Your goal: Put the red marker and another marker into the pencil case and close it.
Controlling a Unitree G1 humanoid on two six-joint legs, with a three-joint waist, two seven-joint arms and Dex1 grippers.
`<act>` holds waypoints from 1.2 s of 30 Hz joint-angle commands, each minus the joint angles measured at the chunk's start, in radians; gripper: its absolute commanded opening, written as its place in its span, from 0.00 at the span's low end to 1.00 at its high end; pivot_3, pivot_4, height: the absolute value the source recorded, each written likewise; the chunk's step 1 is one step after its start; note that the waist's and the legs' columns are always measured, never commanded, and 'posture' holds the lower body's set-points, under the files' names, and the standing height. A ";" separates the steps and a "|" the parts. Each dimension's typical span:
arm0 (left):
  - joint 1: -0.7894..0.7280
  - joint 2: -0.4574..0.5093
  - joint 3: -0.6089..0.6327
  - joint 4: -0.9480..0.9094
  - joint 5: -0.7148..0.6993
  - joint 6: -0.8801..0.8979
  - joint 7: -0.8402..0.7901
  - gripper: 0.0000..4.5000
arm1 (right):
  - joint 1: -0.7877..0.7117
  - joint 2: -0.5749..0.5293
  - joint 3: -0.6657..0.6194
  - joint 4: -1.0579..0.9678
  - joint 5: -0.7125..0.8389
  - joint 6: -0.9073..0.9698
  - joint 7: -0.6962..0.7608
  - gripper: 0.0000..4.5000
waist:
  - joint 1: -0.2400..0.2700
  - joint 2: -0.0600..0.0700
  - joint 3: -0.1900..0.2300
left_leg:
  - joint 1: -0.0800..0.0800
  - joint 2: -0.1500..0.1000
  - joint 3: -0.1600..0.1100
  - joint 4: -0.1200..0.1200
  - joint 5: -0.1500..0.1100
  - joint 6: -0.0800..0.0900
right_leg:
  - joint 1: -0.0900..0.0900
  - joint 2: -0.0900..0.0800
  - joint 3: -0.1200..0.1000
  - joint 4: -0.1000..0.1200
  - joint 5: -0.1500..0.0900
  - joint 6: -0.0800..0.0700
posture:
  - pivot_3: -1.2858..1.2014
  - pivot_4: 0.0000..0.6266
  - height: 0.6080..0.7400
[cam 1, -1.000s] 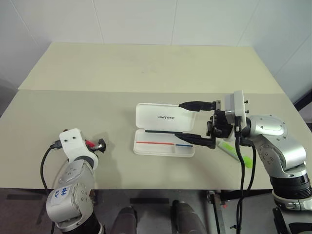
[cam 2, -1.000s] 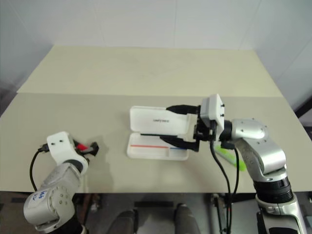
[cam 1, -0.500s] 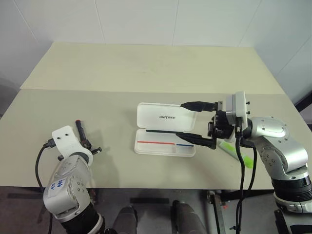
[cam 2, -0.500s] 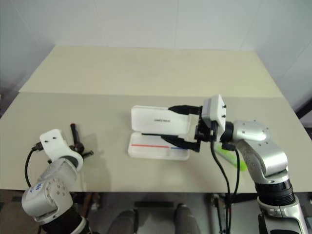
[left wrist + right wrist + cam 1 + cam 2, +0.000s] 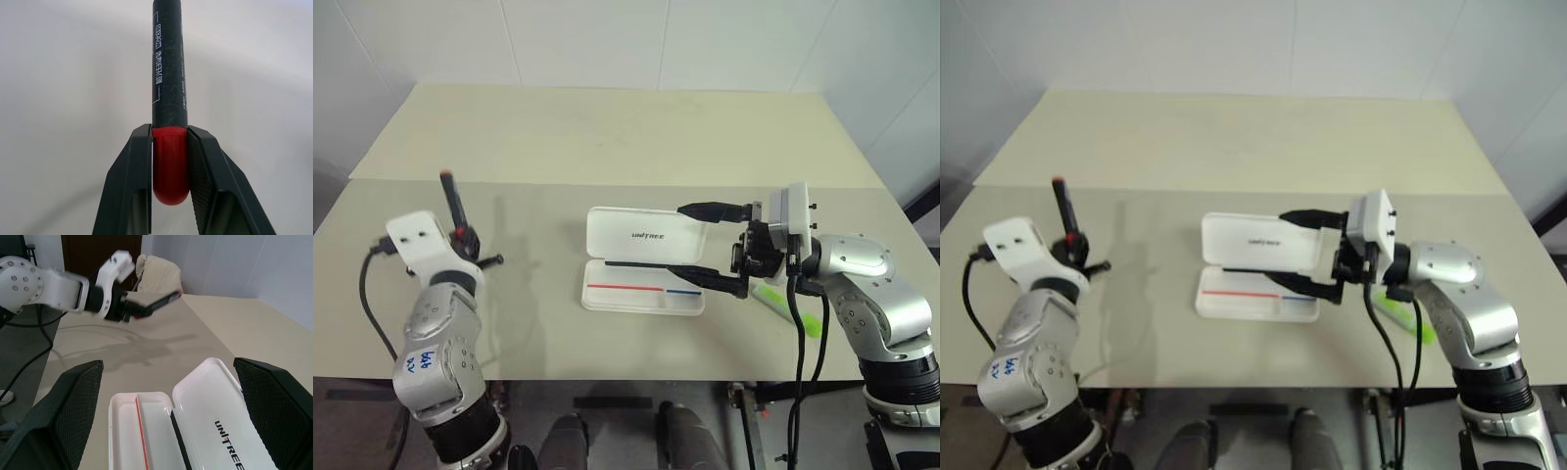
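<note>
Left wrist view: red marker [image 5: 170, 147] (red end) clamped between left pincer [image 5: 169, 161] fingers.

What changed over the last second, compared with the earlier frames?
The left tool closed on the red marker and lifted it off the table; the marker now stands up from its fingers. The right tool stayed open around the open pencil case; the green highlighter has not moved.

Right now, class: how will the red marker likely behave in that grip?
The red marker looks rigid, so it should not bend. The left gripper pinches only its rounded red end, so the long barrel could pivot. Its smooth round body would probably roll if dropped on the table.
</note>
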 commanded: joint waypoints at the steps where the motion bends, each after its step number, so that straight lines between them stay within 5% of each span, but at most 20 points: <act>1: -0.008 0.061 -0.069 0.009 -0.051 -0.158 -0.125 0.13 | 0.015 -0.024 -0.058 -0.022 0.010 -0.012 -0.004 1.00 | 0.001 0.000 0.000 | 0.000 0.000 0.000 0.000 0.000 0.000 | 0.000 0.000 0.000 0.000 0.000 0.001 | 0.52 0.24 1.00; 10: -0.070 0.302 -0.167 0.191 -0.239 -0.486 -0.599 0.13 | 0.102 -0.105 -0.172 -0.125 0.103 0.064 -0.011 1.00 | -0.001 0.000 0.000 | -0.001 0.000 0.001 -0.003 -0.001 0.000 | -0.002 0.000 0.000 0.001 0.001 0.002 | 0.52 0.24 1.00; 14: -0.049 0.469 -0.283 0.324 -0.241 -0.736 -0.984 0.13 | 0.187 -0.173 -0.284 -0.178 0.124 0.094 -0.036 1.00 | 0.000 0.000 0.000 | -0.001 0.000 0.001 -0.003 -0.001 0.000 | -0.003 0.000 0.000 0.000 -0.001 -0.001 | 0.52 0.24 1.00; 21: -0.106 0.570 -0.394 0.576 -0.193 -0.904 -1.214 0.13 | 0.257 -0.181 -0.361 -0.223 0.120 0.092 -0.097 1.00 | -0.001 0.000 0.000 | 0.000 0.001 0.002 -0.002 -0.001 0.001 | -0.003 0.000 0.001 0.001 -0.001 -0.002 | 0.52 0.24 1.00; 36: -0.339 0.489 -0.664 0.822 -0.016 -0.929 -1.265 0.13 | 0.465 -0.155 -0.407 -0.270 0.123 0.081 -0.143 1.00 | 0.001 0.000 0.000 | -0.001 0.001 0.002 -0.003 -0.001 0.002 | -0.003 0.000 0.001 0.002 0.001 0.006 | 0.52 0.24 1.00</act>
